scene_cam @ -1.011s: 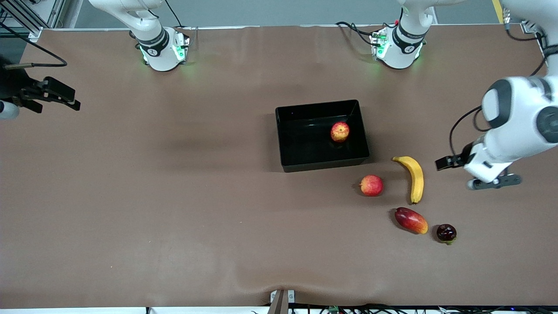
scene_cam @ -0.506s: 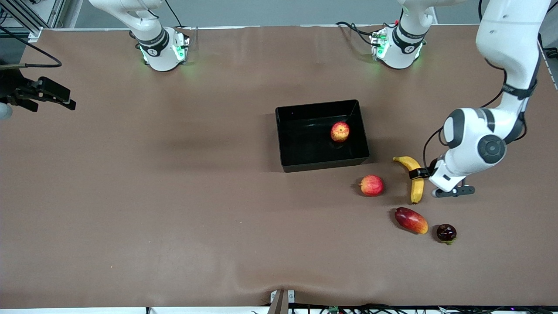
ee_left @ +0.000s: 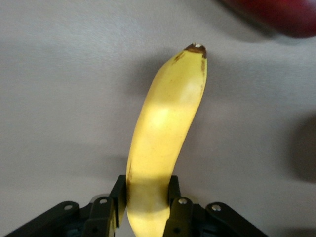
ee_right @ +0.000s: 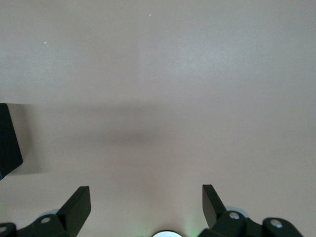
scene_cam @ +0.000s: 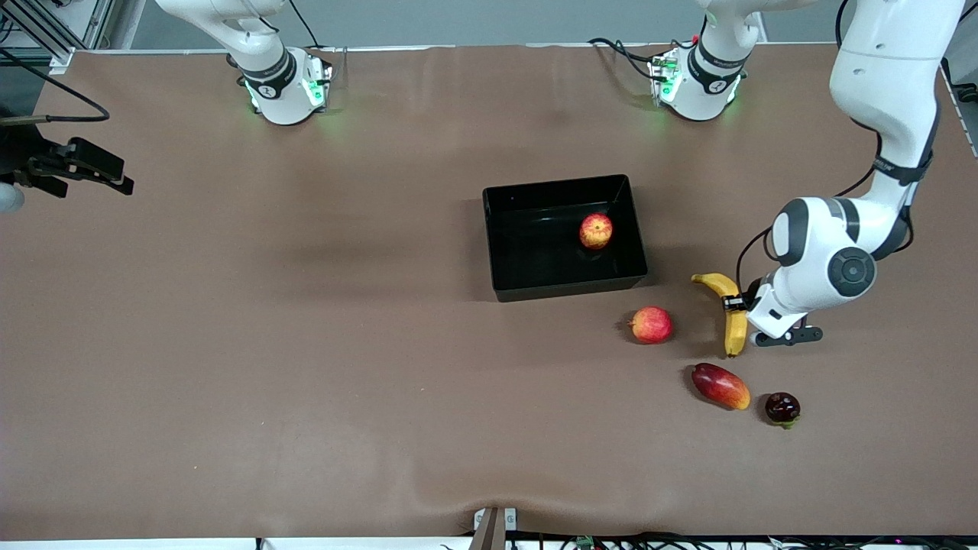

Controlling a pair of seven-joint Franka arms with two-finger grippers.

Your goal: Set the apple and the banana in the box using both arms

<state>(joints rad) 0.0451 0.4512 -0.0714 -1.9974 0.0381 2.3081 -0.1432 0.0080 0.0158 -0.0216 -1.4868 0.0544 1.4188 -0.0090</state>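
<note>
The apple (scene_cam: 596, 231) lies in the black box (scene_cam: 565, 289), at the side toward the left arm's end. The yellow banana (scene_cam: 735, 336) lies on the table, nearer the front camera than the box. My left gripper (scene_cam: 736, 304) is down on the banana's middle. In the left wrist view my left gripper (ee_left: 145, 190) has a finger pressed on each side of the banana (ee_left: 168, 123). My right gripper (scene_cam: 118, 174) waits open and empty over the right arm's end of the table. In the right wrist view my right gripper (ee_right: 146, 195) has its fingers wide apart over bare table.
A pinkish-red round fruit (scene_cam: 651, 325) lies beside the banana. A red-yellow mango (scene_cam: 720, 386) and a small dark fruit (scene_cam: 782, 408) lie nearer the front camera. The mango also shows at the edge of the left wrist view (ee_left: 276, 15).
My left arm lowered onto the banana. Its fingers closed on the banana, which shifted slightly. The right gripper barely moved.
</note>
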